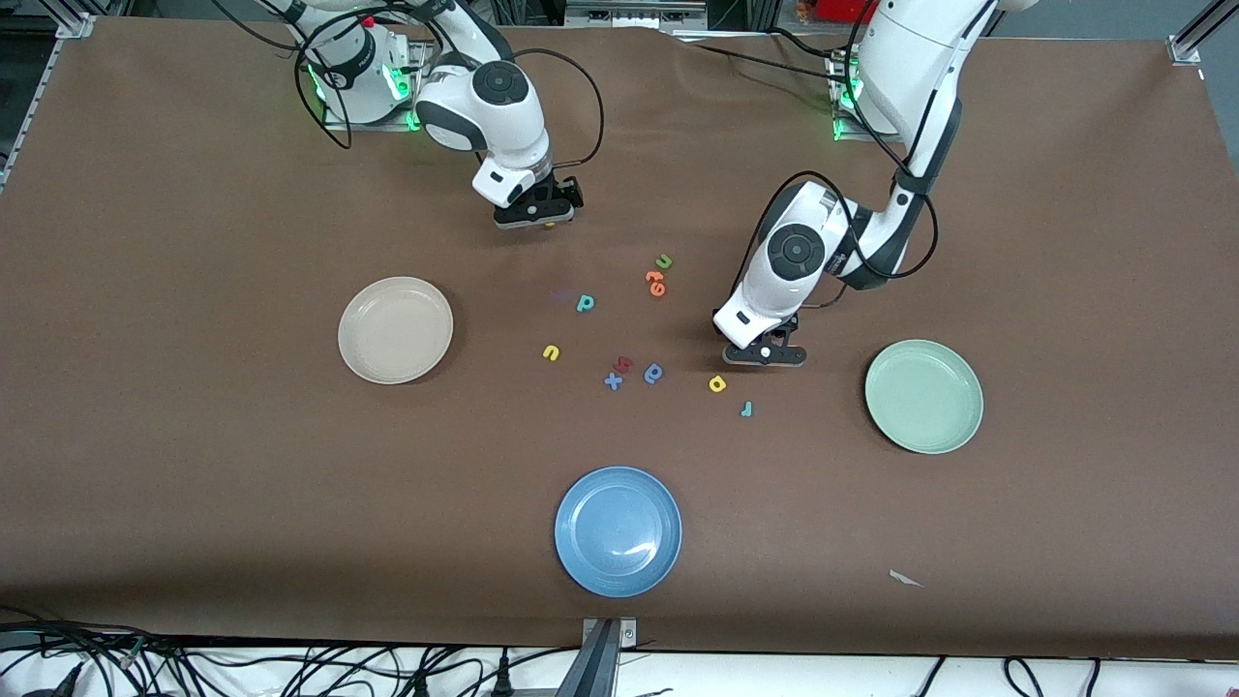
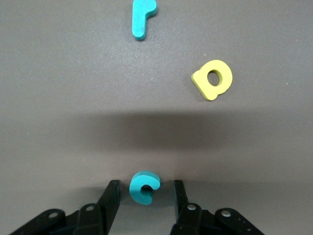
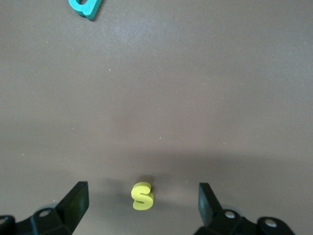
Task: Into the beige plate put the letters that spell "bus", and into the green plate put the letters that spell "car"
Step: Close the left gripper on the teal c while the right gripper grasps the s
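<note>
Brown table (image 1: 194,484) fills the front view, with the blue plate (image 1: 618,530) nearest the camera. Farther from the camera than that plate, the beige plate (image 1: 395,329) lies toward the right arm's end and the green plate (image 1: 923,396) toward the left arm's end. Between them sit the loose letters — yellow u (image 1: 551,353), teal b (image 1: 586,304), yellow a (image 1: 717,384), teal r (image 1: 746,409) — all farther from the camera than the blue plate. The left gripper (image 1: 766,354) is low at the table just beside the a; the right gripper (image 1: 535,215) is down near its own base, well apart from the blue plate.

Left wrist view: the teal c (image 2: 144,187) lies flat on the table between the left gripper's fingers (image 2: 110,198), which stand apart with a sliver of gap on each side. The r (image 2: 142,17) and a (image 2: 212,79) lie near.

Right wrist view: the yellow s (image 3: 142,196) lies on the table midway between the right gripper's fingers (image 3: 78,198) — jaws wide apart, touching nothing.
</note>
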`<state>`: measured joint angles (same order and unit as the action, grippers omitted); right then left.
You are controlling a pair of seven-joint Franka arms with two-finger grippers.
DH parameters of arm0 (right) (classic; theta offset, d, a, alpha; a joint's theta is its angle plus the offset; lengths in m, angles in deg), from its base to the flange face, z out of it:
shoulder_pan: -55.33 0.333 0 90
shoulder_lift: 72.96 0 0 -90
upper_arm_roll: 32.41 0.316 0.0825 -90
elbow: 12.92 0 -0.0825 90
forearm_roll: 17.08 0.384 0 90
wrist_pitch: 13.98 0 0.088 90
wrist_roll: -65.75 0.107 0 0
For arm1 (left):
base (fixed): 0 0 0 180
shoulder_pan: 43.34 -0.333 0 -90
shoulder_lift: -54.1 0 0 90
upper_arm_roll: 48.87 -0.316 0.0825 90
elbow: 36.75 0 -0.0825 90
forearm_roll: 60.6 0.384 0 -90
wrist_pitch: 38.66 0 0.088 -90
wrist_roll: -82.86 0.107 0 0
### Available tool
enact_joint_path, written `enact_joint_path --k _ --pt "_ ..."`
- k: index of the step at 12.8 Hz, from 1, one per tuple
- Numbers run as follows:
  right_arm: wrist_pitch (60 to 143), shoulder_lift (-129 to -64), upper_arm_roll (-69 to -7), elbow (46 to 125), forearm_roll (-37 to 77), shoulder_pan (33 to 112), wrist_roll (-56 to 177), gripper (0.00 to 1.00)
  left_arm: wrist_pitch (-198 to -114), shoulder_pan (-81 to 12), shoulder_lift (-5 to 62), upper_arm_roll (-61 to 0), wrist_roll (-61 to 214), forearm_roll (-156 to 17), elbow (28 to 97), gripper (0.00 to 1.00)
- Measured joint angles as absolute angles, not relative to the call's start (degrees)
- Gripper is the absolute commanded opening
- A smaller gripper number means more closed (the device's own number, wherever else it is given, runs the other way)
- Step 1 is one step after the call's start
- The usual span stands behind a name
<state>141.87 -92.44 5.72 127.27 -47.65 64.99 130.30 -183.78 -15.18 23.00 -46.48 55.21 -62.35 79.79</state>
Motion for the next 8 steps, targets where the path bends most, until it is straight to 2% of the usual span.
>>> enact_joint_path --k 2,8 --pt "141.9 -92.6 5.7 127.6 -51.7 65.0 133.6 0.91 -183.6 -15.2 23.1 -46.5 55.2 -62.3 79.8 0.37" --pt "142.2 -93.7 5.7 128.2 -59.9 65.2 141.1 0.86 -183.4 -15.1 23.1 -46.4 54.7 -61.5 79.6 0.24"
